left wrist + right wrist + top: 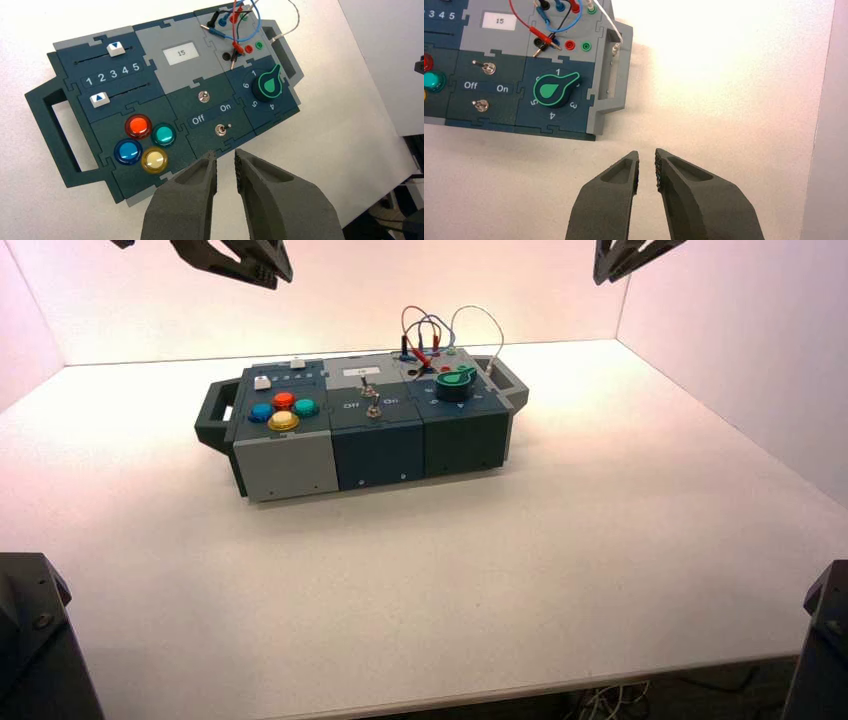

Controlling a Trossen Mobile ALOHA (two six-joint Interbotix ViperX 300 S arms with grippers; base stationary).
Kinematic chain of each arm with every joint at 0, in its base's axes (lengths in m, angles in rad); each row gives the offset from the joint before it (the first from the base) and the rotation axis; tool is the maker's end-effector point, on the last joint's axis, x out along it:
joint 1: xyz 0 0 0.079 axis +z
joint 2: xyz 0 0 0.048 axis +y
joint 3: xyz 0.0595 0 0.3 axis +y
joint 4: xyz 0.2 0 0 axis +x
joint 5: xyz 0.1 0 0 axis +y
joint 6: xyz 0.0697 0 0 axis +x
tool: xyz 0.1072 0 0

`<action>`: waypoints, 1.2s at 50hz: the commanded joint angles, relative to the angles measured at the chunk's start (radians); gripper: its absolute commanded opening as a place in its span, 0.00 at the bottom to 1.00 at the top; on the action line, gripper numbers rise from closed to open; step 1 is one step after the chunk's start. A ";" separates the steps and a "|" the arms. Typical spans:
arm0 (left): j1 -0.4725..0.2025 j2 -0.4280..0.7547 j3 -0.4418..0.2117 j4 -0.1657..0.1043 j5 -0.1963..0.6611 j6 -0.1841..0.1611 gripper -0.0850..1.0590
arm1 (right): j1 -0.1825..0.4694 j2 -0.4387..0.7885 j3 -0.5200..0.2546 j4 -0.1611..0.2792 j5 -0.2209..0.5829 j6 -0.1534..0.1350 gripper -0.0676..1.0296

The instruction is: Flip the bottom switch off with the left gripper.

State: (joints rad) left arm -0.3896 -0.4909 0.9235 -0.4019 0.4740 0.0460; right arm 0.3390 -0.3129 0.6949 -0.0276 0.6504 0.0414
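- Fingers (200, 175) of the left gripper (226, 159), left wrist view: held a narrow slit apart and gripping nothing, probably so the tapered tips act as one pushing point. The bottom switch (220, 130) lies just past the tips, toward 12 o'clock from them, under the "Off / On" label (212, 113); its lever seems to lean toward "On", though that is hard to read. The top switch (203, 96) sits beyond the label, so a straight approach meets the bottom one first.
- High view: both arms hang raised above the far edge of the table (600, 570), the left gripper (262, 270) at about 11 o'clock from the box (290, 465), the right gripper (612, 265) at about 1 o'clock. Neither touches the box, which leaves the panel clear. The two switches (371, 402) stand mid-panel, between the coloured buttons (284, 410) and the green knob (456, 383).
- Right wrist view: the right gripper (647, 161) also shows a narrow gap and is empty, hovering over bare table beside the box's knob end, well apart from the switches; it looks parked so the left arm can work alone.
- Judgement: the approach has not yet begun; the lever must go toward "Off".
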 commanded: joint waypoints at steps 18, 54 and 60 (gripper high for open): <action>-0.005 -0.011 -0.002 -0.002 -0.009 -0.002 0.27 | -0.003 -0.012 -0.014 0.005 -0.006 0.002 0.24; -0.005 0.006 -0.018 -0.002 0.009 0.002 0.27 | 0.011 0.147 -0.089 0.011 0.023 -0.009 0.32; -0.005 0.008 -0.026 -0.003 0.025 0.002 0.27 | 0.015 0.215 -0.132 0.011 0.023 -0.014 0.33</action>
State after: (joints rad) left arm -0.3896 -0.4801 0.9311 -0.4034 0.4970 0.0460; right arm 0.3467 -0.1150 0.6105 -0.0199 0.6765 0.0307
